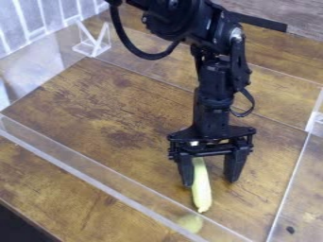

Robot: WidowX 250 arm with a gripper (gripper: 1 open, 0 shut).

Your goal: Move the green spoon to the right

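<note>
The green spoon [199, 189] lies on the wooden table near the front right, its yellow-green handle running from between the fingers down toward the front edge; its bowl is not visible. My gripper [210, 172] points straight down over the handle's upper end, open, with one dark finger [184, 174] to the left of the spoon and the other to its right. The left finger presses the handle to the right.
A clear acrylic wall [89, 184] runs along the front of the wooden table [101, 104], with more clear panels at the left and right sides. A faint reflection of the spoon shows in the front wall below it.
</note>
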